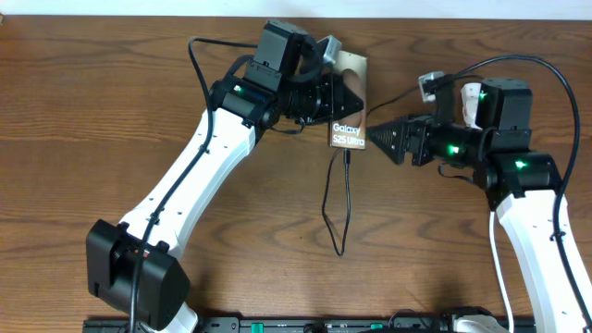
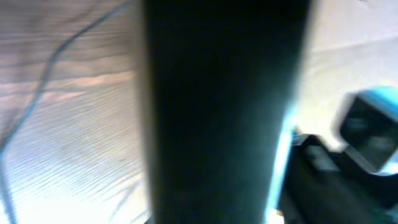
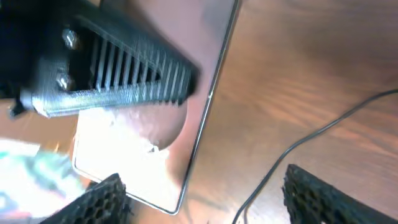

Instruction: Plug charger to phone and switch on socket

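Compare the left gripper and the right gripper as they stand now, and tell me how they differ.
The left gripper is shut on the phone; the right gripper is open and holds nothing. The left gripper lies across the phone's face; the right gripper points at the phone's edge from the side. Both are black, with two fingers, and both are aimed at the phone.

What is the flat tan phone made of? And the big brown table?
The flat light tan phone looks smooth and glossy, maybe glass or plastic: a pale sheen shows on it, with a thin shiny edge. The brown table looks like wood, or a wood-look top: dark grain streaks run along it.
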Controlling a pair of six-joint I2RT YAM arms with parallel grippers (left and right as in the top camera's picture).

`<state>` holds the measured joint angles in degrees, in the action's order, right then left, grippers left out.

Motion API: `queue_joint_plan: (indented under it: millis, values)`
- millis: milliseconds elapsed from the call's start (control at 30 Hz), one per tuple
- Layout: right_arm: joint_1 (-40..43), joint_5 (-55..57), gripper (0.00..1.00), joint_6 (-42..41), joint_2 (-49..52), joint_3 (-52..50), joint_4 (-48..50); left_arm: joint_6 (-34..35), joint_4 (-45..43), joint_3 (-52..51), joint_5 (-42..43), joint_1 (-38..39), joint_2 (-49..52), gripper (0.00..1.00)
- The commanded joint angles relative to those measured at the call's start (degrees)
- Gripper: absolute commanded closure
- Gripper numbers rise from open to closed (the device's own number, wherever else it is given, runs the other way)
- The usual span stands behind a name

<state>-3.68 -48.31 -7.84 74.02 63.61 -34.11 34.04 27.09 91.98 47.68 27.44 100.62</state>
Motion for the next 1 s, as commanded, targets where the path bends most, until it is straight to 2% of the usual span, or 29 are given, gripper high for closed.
queue_joint_plan:
  millis: [0, 133, 300, 500, 667, 767, 833, 900, 933, 967]
  values:
    - [0.26, -12.92, 0.30, 3.91, 2.23, 0.33, 0.37, -1.01, -3.13, 0.81, 11.43, -0.15, -1.36, 0.93]
    - [0.26, -21.40, 0.35, 3.87, 4.17, 0.33, 3.72, -1.03, -4.20, 0.81, 16.48, -0.15, -1.36, 0.93]
    - [0.28, -26.67, 0.48, 1.73, 5.11, 0.33, 11.37, -2.58, -5.16, 0.81, 21.18, -0.15, -1.36, 0.93]
    - [0.26, -26.67, 0.74, -1.97, 5.11, 0.33, 15.06, -2.51, -5.42, 0.81, 18.93, -0.15, -1.36, 0.93]
    - [0.26, -26.67, 0.76, -1.97, 5.11, 0.33, 15.04, -2.54, -5.42, 0.81, 15.04, -0.15, -1.36, 0.92]
    - [0.26, -26.64, 0.95, -1.95, 5.11, 0.33, 15.10, -2.54, -5.42, 0.81, 13.05, -0.15, -1.36, 0.92]
    - [0.26, -26.64, 0.95, -1.95, 5.11, 0.33, 15.10, -2.54, -5.75, 0.81, 12.68, -0.15, -1.36, 0.91]
    - [0.20, -26.64, 0.86, -1.95, 5.11, 0.33, 15.08, -2.51, -7.19, 0.81, 12.70, -0.15, -1.36, 0.91]
    - [0.13, -26.64, 0.87, -1.95, 5.11, 0.33, 15.08, -2.51, -7.63, 0.81, 12.70, -0.13, -1.36, 0.92]
    - [0.00, -26.64, 0.92, -1.95, 5.11, 0.33, 15.08, -2.54, -8.00, 0.81, 12.70, -0.13, -1.36, 0.92]
